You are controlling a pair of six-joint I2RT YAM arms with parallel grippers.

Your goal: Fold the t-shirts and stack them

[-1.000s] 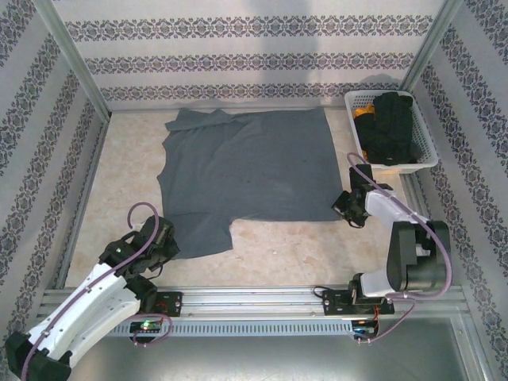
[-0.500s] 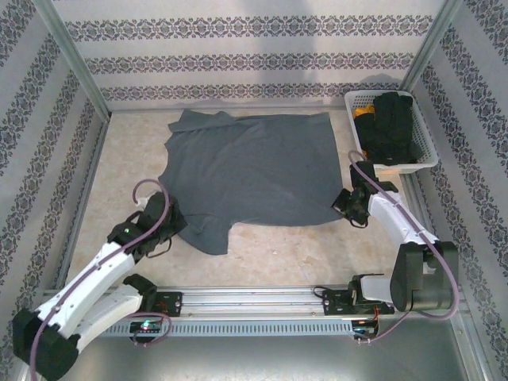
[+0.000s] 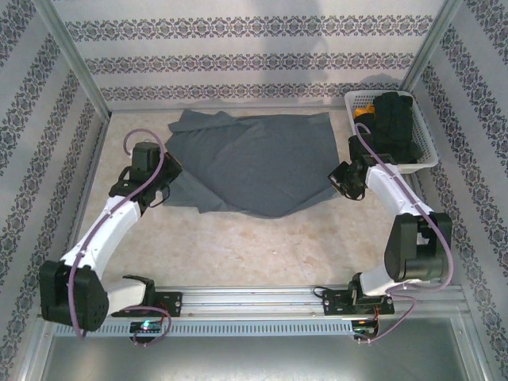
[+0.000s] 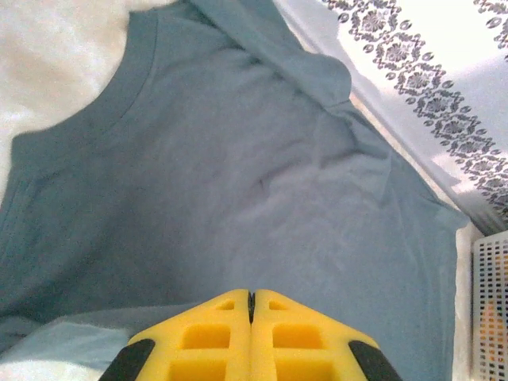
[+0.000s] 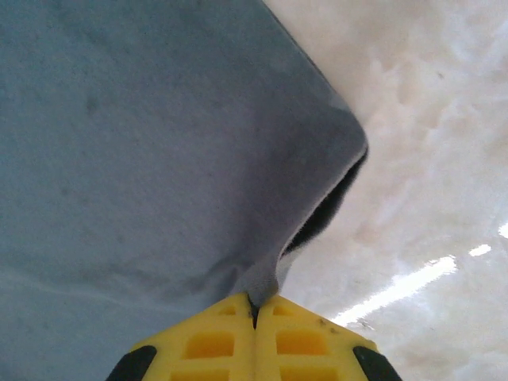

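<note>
the slate blue-grey t-shirt (image 3: 254, 167) is lying spread across the far half of the pale table (image 3: 262, 246), its far edge running close along the patterned back wall (image 3: 254, 63) and its near edge sagging into a shallow point around the middle. a loose fold of cloth is bunching at its far left corner

the left gripper (image 3: 161, 187) is sitting at the shirt's left side. in the left wrist view its yellow fingers (image 4: 210, 337) are pressing flat together with no gap. the cloth's hem is running in beneath their tips, so it is looking like a pinch on the shirt's edge. the ribbed neckline is curving across the upper left of that view

the right gripper (image 3: 349, 179) is sitting at the shirt's near right corner, just beside the white basket (image 3: 429, 159). in the right wrist view its fingers (image 5: 309, 341) are likewise pressing together, nipping a tuck of the shirt's corner right between the tips, with the doubled cloth opening into a dark fold just beyond them

the basket is standing at the far right corner of the table, holding dark bundled cloth (image 3: 393, 127) and something yellow (image 3: 362, 113) at its left end. both arms are reaching forward from their bases on the near rail (image 3: 254, 298)
</note>
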